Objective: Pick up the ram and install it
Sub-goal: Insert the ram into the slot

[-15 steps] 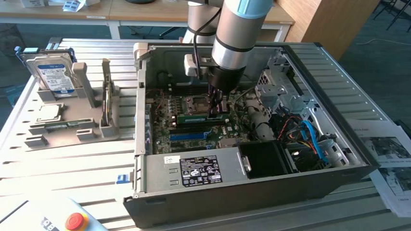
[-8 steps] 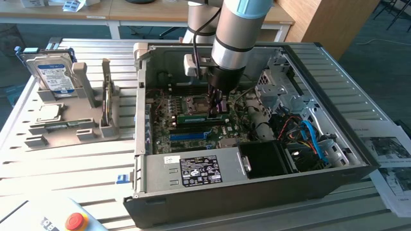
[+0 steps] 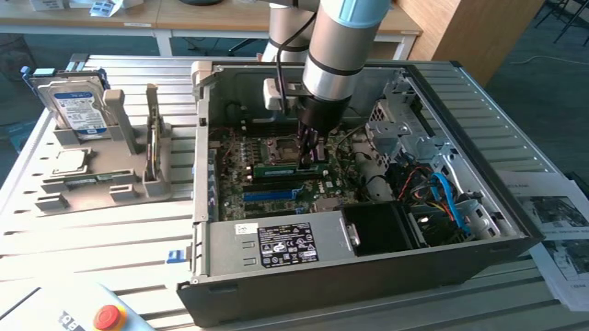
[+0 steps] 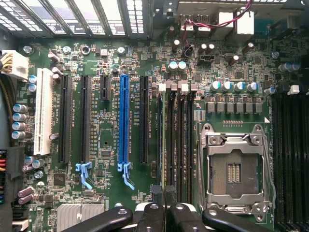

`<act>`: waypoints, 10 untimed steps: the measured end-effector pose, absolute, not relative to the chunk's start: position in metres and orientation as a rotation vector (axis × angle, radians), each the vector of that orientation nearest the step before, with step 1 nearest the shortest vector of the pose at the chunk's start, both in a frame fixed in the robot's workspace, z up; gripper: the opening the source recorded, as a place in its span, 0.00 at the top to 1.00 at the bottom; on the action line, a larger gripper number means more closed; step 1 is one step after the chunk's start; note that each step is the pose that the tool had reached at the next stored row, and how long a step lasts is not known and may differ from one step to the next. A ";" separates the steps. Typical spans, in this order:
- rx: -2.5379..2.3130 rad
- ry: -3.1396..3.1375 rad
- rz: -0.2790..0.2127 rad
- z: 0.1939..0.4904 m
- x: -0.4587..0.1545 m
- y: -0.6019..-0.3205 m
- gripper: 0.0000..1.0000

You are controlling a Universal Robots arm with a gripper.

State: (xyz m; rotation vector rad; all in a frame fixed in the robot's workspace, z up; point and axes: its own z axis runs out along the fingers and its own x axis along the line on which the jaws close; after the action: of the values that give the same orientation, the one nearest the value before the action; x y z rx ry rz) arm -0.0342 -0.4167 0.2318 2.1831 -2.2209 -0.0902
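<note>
**Arm upright in the computer case, hand pinched on the ram**

The arm drops almost straight down into the open computer case [image 3: 368, 276], wrist vertical. Its hand [image 3: 310, 160] is narrow, fingers close together on the top edge of the ram [image 3: 287, 169], which stands on edge across the green board beside the empty processor socket [image 4: 234, 169]. In the wrist view the hand [image 4: 164, 203] sits over the dark memory slots, with the long blue slot [image 4: 124, 125] nearby. The power supply [image 3: 276, 245] and blue cables [image 3: 446, 193] crowd the case around it. On the bench [image 3: 101, 234], well apart, a hard drive [image 3: 78, 107] stands in a grey holder.
</note>
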 end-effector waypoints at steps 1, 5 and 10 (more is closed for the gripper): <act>2.183 -2.221 -0.090 0.232 -0.034 -0.417 0.88; 2.183 -2.221 -0.090 0.231 -0.034 -0.417 0.88; 2.183 -2.221 -0.090 0.231 -0.034 -0.417 0.88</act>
State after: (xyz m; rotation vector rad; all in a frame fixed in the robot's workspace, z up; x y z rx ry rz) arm -0.0342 -0.4167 0.2307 2.1832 -2.2210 -0.0903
